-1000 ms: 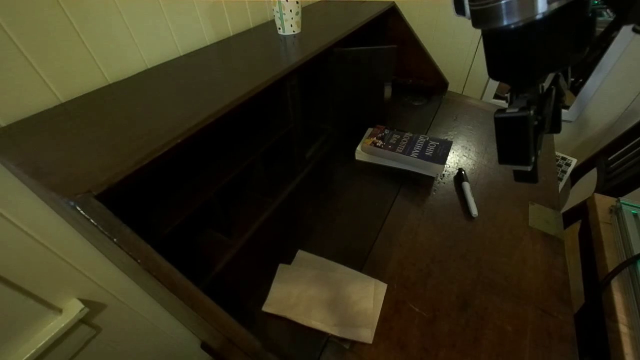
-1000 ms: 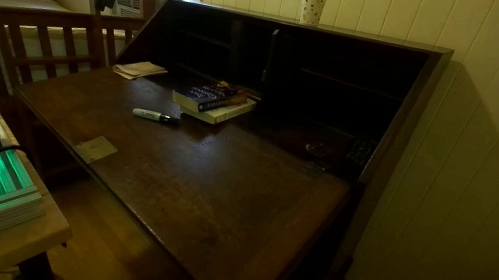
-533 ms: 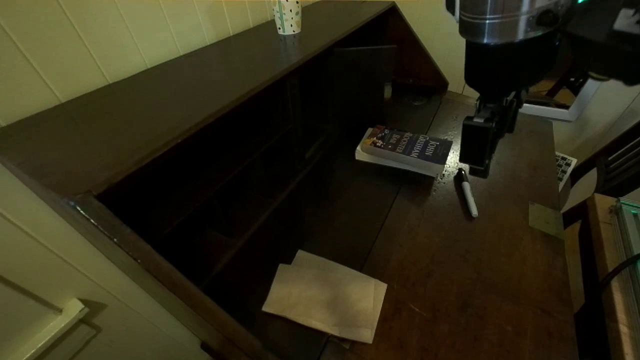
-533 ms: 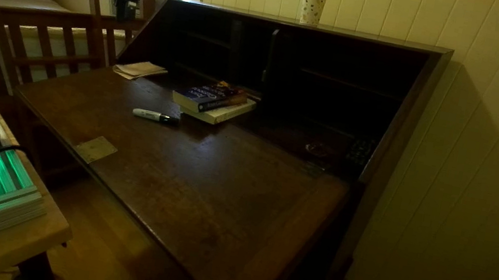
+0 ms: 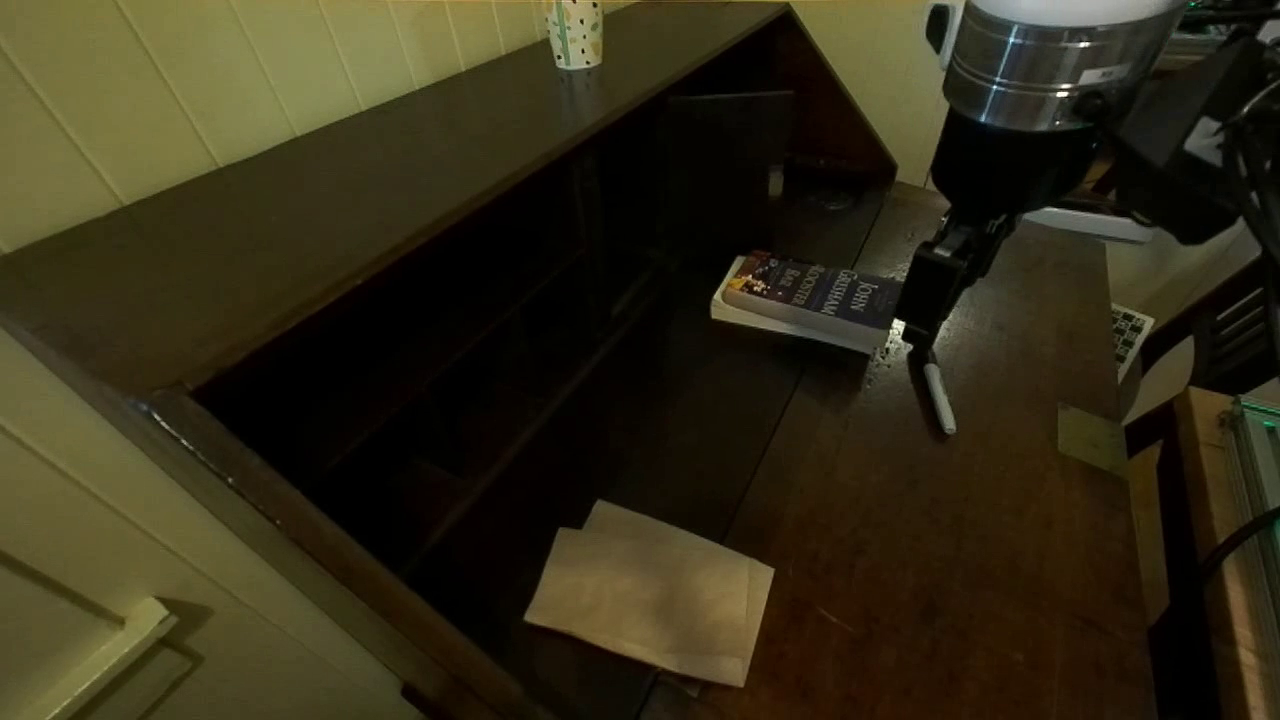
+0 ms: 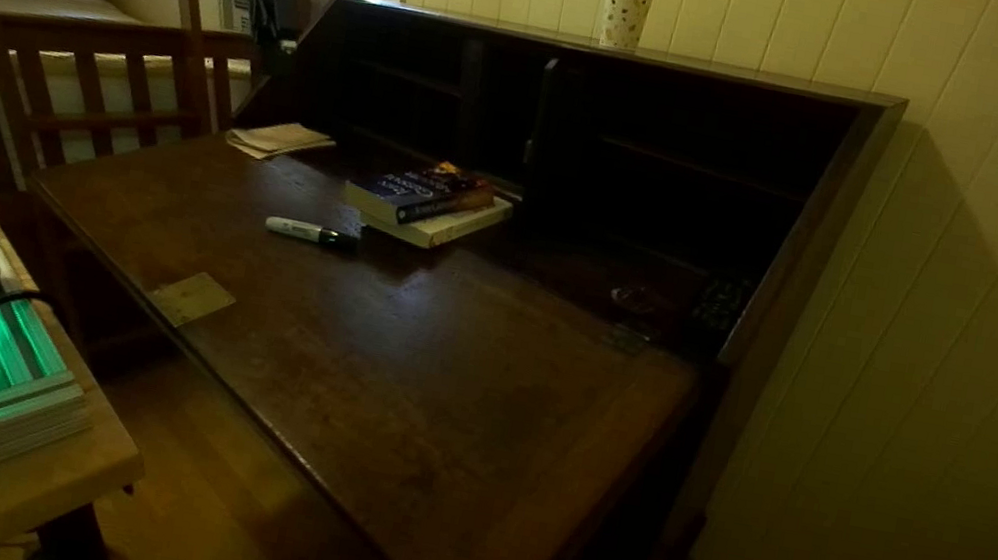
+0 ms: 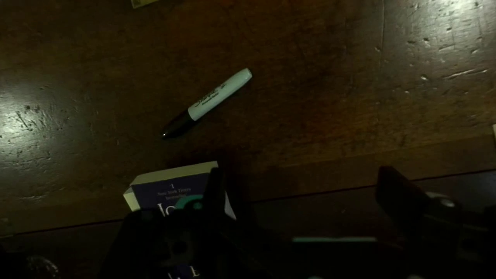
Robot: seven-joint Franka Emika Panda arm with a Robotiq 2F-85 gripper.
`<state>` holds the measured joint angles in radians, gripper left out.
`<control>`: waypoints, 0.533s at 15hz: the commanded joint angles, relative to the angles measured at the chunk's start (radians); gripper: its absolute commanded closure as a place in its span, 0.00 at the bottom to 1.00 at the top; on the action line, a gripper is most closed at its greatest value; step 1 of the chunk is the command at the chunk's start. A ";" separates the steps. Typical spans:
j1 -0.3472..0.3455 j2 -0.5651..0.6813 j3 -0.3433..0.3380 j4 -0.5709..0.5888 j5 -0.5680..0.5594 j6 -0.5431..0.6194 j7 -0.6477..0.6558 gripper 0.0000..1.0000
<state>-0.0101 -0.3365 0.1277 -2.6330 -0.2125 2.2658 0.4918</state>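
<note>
spread apart and empty, the fingers (image 7: 393, 190) now hang closer to the two stacked books (image 5: 805, 298) than a second ago; the marker (image 7: 211, 100) lies ungrasped near those books on the tabletop (image 5: 940, 560).

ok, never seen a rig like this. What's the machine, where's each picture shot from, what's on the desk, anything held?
The machine is a Franka robot arm ending in a two-fingered hand. The wide pictures come from two cameras standing outside the robot, seeing the scene from different places; the close-up looks down from a camera on its wrist. On the wooden desk lie a Sharpie marker, John Grisham's Rooster Bar paperback atop another book, and some tan paper, perhaps napkins. A spotted cup stands on the desk's upper ledge. Nothing is held: the hand hangs open over the desk.
</note>
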 commanded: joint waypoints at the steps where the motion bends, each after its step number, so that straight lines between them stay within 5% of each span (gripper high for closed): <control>1: -0.019 -0.039 -0.018 -0.035 0.036 0.019 -0.016 0.00; 8: -0.026 -0.013 -0.009 -0.021 0.016 0.026 -0.006 0.00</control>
<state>-0.0254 -0.3486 0.1085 -2.6546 -0.2026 2.2934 0.4910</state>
